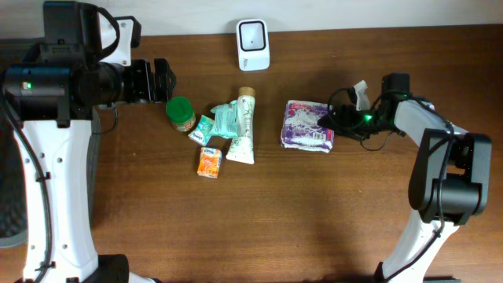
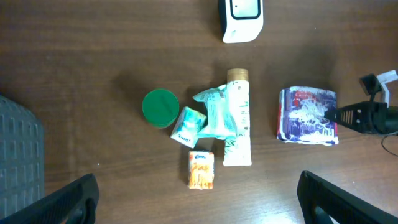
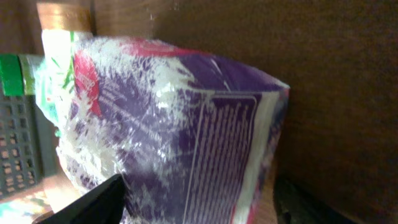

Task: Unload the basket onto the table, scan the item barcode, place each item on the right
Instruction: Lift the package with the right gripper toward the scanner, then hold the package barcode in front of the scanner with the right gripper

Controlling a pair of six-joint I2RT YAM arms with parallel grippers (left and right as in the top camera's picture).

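looking down on brown wooden table (image 1: 314,212). left gripper (image 1: 161,79) at far-left side, spread wide, holding nothing. right gripper (image 1: 330,120) at right end of purple packet (image 1: 305,126), fingers (image 3: 93,202) either side of it in wrist view; can't tell whether clamped or only straddling. packet flat on table, right of centre, apart from white scanner (image 1: 253,34) standing at far edge. left of packet: white tube (image 1: 244,134), teal pouch (image 1: 223,119) overlapping it, green-lidded jar (image 1: 180,112), small tissue pack (image 1: 204,130), orange carton (image 1: 208,162) just below.
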